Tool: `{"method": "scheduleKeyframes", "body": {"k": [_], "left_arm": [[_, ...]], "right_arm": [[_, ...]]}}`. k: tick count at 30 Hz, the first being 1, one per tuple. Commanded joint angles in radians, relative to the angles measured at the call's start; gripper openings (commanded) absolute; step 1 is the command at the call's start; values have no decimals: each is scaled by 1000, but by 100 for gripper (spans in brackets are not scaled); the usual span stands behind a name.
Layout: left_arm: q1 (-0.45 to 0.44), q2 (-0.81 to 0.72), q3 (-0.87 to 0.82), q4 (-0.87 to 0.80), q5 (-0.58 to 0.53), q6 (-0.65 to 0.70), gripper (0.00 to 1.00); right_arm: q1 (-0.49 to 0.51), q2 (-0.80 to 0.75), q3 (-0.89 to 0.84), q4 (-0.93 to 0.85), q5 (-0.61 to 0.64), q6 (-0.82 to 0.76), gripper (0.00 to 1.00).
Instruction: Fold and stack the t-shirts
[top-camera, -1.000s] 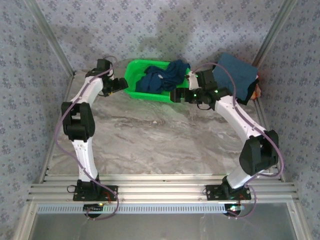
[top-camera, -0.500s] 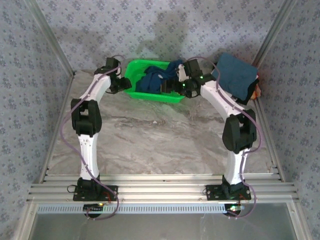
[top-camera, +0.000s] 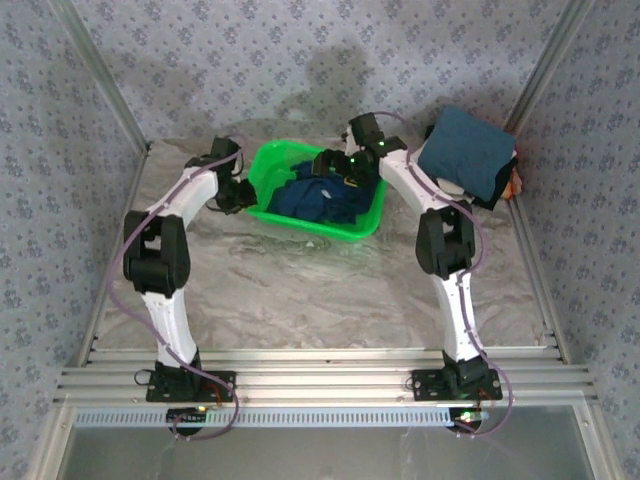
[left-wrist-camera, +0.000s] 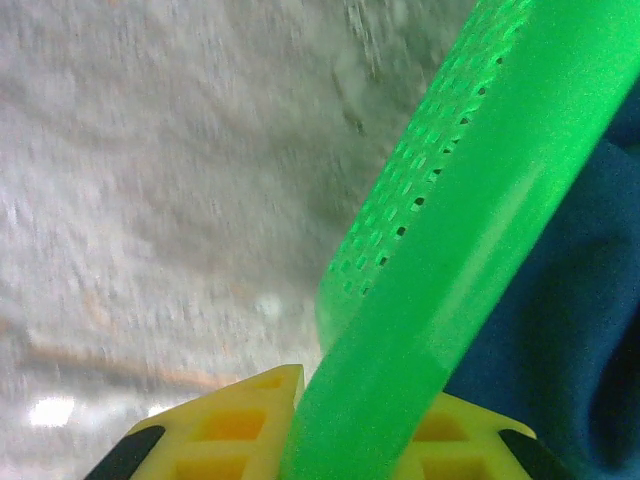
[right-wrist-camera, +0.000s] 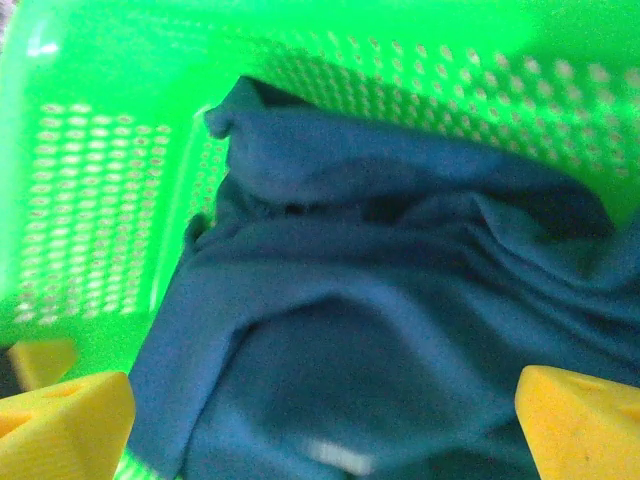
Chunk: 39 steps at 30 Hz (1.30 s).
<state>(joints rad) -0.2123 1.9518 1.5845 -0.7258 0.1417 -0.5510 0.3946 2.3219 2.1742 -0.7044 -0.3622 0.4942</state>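
A: Reading left to right, what do the left fingers (left-wrist-camera: 245, 420) hold?
B: They pinch the left rim of the green basket (top-camera: 345, 228), which stands near the far edge of the bench (top-camera: 300, 290).
A: And inside the basket?
B: A crumpled dark navy t-shirt (top-camera: 315, 198). The right fingers (right-wrist-camera: 65, 415), spread wide, hang just above it.
A: Farther right?
B: A folded teal-blue t-shirt (top-camera: 468, 150) tops a stack (top-camera: 503, 190) at the far right corner.
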Motion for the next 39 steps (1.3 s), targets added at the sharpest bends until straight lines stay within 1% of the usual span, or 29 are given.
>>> {"method": "scheduleKeyframes", "body": {"k": [1,3,5,7,9,10,12,13,14,15,16,17,19,23,27,29,31,33,35,39], "left_arm": [[-38,-131,-107,3,-62,-86,7],[-51,-188,-169,17,-82,-127,6],[-59,-236,-218,17,-105,-150,6],[-64,-275,-265,32,-102,-174,5],[-68,-312,-317,42,-96,-207,4],[-71,-334,-345,78,-100,-226,3],[-71,-369,-394,99,-107,-255,0],[-71,-385,-413,103,-109,-266,0],[-70,-401,-430,107,-111,-277,0],[-67,-413,-443,110,-111,-287,0],[-62,-429,-461,117,-111,-302,0],[-53,-449,-481,126,-111,-324,0],[-24,-487,-523,145,-107,-371,0],[82,-590,-607,179,-106,-469,0],[206,-674,-651,200,-110,-552,0],[264,-700,-661,201,-117,-599,0],[308,-725,-664,189,-159,-654,0],[344,-749,-677,193,-205,-732,0],[363,-758,-684,190,-259,-830,0],[365,-752,-711,203,-354,-1047,0]], "right_arm": [[40,63,97,-159,28,7,100],[56,86,113,-212,17,-2,99],[80,84,89,-258,60,-18,99],[101,85,53,-251,79,-26,99],[118,116,65,-262,76,-29,93],[128,136,87,-282,75,-30,83],[134,149,107,-286,51,-30,47],[131,142,107,-272,37,-27,28],[124,122,105,-244,19,-18,14],[119,93,106,-214,2,-7,5],[113,54,106,-170,-16,16,0],[104,10,112,-114,-33,59,0],[84,-71,143,-22,-111,121,0],[18,-220,268,154,-239,288,0],[-76,-365,305,293,-286,363,0],[-131,-445,305,311,-282,377,0],[-186,-505,292,298,-274,390,0],[-245,-562,246,289,-284,406,0],[-284,-617,163,256,-303,394,0],[-302,-719,-87,227,-311,354,0]]}}
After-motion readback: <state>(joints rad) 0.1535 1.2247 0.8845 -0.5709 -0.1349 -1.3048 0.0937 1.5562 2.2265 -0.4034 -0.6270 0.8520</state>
